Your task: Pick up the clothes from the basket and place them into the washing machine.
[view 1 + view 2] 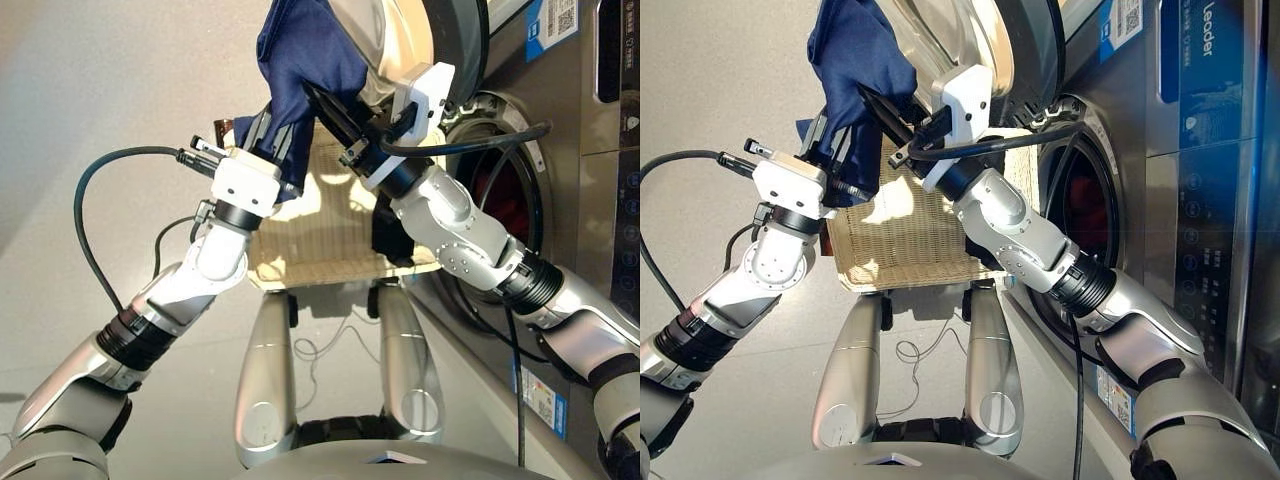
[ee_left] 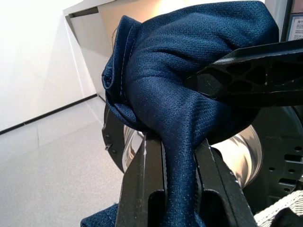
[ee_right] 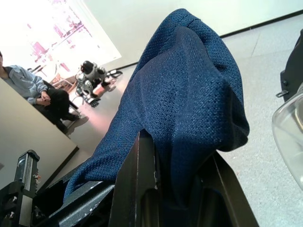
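The navy blue garment (image 1: 305, 55) hangs bunched in the air, in front of the washing machine's open door (image 1: 455, 40) and above the cream wicker basket (image 1: 330, 240). My left gripper (image 1: 275, 140) is shut on its lower part; the cloth (image 2: 189, 94) runs down between that gripper's fingers (image 2: 142, 179). My right gripper (image 1: 318, 98) is shut on it from the machine's side, cloth (image 3: 189, 94) draped over its fingers (image 3: 137, 179). A black garment (image 1: 385, 235) lies at the basket's right side, partly behind my right arm. Coral-red cloth (image 1: 510, 205) shows inside the drum of the washing machine (image 1: 590, 150).
A black cable (image 1: 90, 200) loops out to the left of my left arm, and another (image 1: 480, 140) runs over my right wrist towards the drum opening. Far off, a person (image 3: 28, 87) sits beside another small robot (image 3: 92, 75).
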You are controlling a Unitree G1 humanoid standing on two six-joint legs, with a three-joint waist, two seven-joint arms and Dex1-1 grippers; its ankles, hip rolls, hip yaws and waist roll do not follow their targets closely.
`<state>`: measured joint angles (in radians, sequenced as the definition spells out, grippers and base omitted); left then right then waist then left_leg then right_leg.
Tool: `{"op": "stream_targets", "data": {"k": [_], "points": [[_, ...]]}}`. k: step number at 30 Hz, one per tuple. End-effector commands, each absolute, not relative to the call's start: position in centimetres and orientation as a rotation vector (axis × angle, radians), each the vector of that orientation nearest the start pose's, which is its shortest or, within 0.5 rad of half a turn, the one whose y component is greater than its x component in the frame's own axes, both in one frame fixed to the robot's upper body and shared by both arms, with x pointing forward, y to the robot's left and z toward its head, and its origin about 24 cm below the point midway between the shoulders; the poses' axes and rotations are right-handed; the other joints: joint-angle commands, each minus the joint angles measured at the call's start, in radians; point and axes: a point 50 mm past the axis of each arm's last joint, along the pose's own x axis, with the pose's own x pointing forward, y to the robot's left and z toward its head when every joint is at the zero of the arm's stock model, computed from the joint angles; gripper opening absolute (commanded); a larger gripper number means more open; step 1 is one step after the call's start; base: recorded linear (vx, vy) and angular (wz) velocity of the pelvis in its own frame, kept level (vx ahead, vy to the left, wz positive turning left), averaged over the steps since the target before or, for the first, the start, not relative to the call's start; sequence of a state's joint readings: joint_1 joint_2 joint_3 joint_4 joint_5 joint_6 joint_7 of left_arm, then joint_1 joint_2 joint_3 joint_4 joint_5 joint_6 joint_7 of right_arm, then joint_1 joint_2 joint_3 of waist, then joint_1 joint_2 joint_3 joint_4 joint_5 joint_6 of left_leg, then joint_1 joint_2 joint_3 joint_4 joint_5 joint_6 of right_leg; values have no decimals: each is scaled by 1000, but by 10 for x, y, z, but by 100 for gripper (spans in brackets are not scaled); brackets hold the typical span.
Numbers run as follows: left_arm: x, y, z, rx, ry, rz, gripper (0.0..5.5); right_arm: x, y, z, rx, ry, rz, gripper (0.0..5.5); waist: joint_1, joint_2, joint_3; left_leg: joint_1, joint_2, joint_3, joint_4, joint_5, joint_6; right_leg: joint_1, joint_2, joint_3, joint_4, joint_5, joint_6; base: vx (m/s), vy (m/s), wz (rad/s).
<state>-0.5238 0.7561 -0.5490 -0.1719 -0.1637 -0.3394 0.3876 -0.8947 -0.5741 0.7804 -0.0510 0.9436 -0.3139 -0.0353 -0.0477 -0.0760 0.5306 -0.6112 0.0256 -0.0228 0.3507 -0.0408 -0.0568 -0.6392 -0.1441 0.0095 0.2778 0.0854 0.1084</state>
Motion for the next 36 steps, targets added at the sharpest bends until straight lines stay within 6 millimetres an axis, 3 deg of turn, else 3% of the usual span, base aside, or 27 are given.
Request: {"op": "stream_targets", "data": {"k": [1, 2, 4, 6, 7, 20, 30, 36], "points": [[235, 94, 230, 272, -1078, -489, 0, 296, -66, 259, 243, -725, 710, 0, 10, 35, -43, -13, -47, 64, -52, 53, 36, -19, 19, -17, 9, -4, -3, 0, 0, 0], [236, 94, 230, 269, -1075, -487, 0, 297, -69, 258, 252, -741, 679, 0, 10, 37, -43, -13, -47, 63, -52, 53, 36, -21, 19, -17, 9, -5, -3, 0, 0, 0], [236, 94, 229, 256, -1072, -481, 142, 300, -76, 254, 264, -771, 602, 0, 10, 45, -43, -13, -49, 61, -51, 52, 38, -21, 17, -17, 11, -7, -2, 0, 0, 0], [236, 96, 228, 237, -1071, -472, 520, 308, -84, 242, 262, -753, 507, 0, 11, 52, -42, -17, -50, 57, -48, 52, 38, -23, 15, -17, 13, -8, -2, 0, 0, 0], [236, 97, 228, 229, -1071, -469, 550, 310, -87, 237, 262, -747, 463, 0, 10, 55, -42, -18, -52, 56, -48, 52, 39, -23, 16, -16, 12, -8, -2, 0, 0, 0], [236, 88, 225, 163, -1054, -532, 550, 358, -148, 178, 128, -545, -88, 0, 17, 75, -41, -40, -61, 49, -36, 49, 43, -40, 15, -14, 18, -6, -2, 0, 0, 0], [237, 83, 229, 118, -1052, -553, 550, 370, -193, 138, 126, -362, -352, 0, 21, 90, -22, -62, -69, 40, -13, 45, 41, -59, 16, -8, 41, -17, -5, 0, 0, 0], [238, 77, 230, 82, -1034, -583, 550, 370, -241, 127, 210, -276, -640, 0, 23, 105, -11, -129, -82, 26, 61, 22, 43, -120, 23, 0, 121, -46, -14, -9, -2, 19]]}}
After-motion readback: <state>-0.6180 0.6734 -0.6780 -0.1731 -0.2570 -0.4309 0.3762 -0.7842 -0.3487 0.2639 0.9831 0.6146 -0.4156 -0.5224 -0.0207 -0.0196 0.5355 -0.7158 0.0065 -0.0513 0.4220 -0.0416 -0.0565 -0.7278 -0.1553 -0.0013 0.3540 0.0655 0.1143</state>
